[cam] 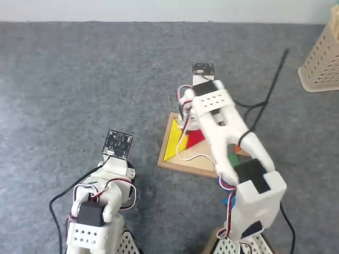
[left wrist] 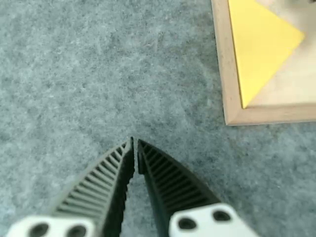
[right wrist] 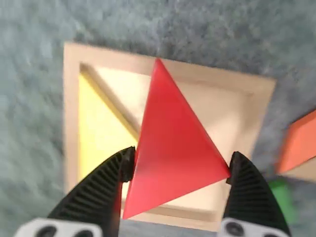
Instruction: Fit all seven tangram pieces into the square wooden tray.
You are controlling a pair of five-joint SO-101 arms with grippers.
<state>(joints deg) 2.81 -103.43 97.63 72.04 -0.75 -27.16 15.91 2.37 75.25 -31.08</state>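
Grey carpeted table (cam: 79, 79), two white arms on it.

Right arm (cam: 228, 137) stretches from the near edge out over the square wooden tray (cam: 183, 168). Left arm (cam: 100, 206) is folded low at the near left, well apart from the tray.

Cream perforated basket (cam: 322, 53) stands at the far right corner, well away from everything else.

The tray lies flat on the carpet, about mid-table. The yellow triangle (cam: 174, 143) lies flat inside it, long side against the rim on the left arm's side, point towards the tray's middle. The tray floor beside the yellow is bare wood.

Right gripper (right wrist: 181, 163) is clamped on the red triangle (right wrist: 168, 128), one finger on each side near its base. The piece hangs over the tray's bare floor, its tip reaching the far rim in the right wrist view and one edge running beside the yellow. Can't tell if it touches the tray floor.

Left gripper (left wrist: 135, 144) has its jaws together with nothing between them. It points down at bare carpet, just outside the tray corner that holds the yellow.

Orange piece (right wrist: 298, 143) and green piece (right wrist: 281, 197) lie outside the tray, on the side away from the yellow and close to each other. Both are partly cut off, so I can't tell their shapes.
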